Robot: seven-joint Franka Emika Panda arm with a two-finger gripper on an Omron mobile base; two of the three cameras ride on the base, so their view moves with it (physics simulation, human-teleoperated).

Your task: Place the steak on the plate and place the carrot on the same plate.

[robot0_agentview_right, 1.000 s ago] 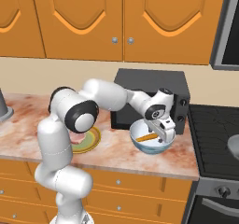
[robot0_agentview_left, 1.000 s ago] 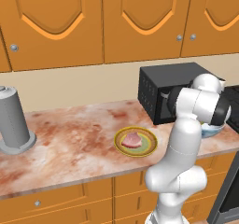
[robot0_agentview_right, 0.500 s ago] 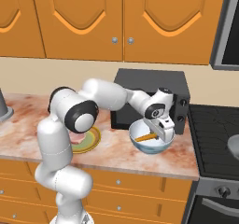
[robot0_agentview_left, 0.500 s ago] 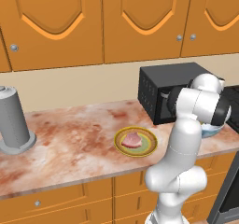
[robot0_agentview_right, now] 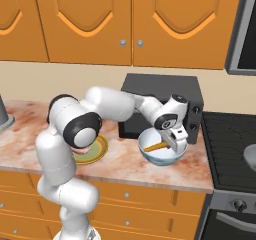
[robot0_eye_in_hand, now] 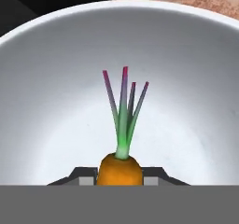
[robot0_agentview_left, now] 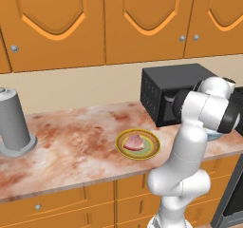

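In the left base view the steak [robot0_agentview_left: 135, 142] lay flat on the plate [robot0_agentview_left: 151, 151] on the counter [robot0_agentview_left: 66, 137], so the first half of the task looked done; the plate sat well apart from the hand, across the arm's white body, and held no carrot; a grey canister [robot0_agentview_left: 15, 124] stood far off at the other end of the counter.

In the right base view the hand [robot0_agentview_right: 175, 143] reached down into the white bowl [robot0_agentview_right: 161, 158] in front of the black microwave [robot0_agentview_right: 162, 91]; the carrot [robot0_agentview_right: 155, 146] lay inside the bowl, its thick end at the hand and the rest angled away from it; the plate showed as a yellow-rimmed edge behind the arm, well apart from the hand.

In the hand view the carrot's orange top sat squarely between the two fingertips [robot0_eye_in_hand: 84, 175], its green leaves pointing away from the hand across the bowl's white floor; the hand was closed on the carrot, the jaws touching both sides; by my judgement the grasp was made and the lift, the carry to the plate and the release were left.
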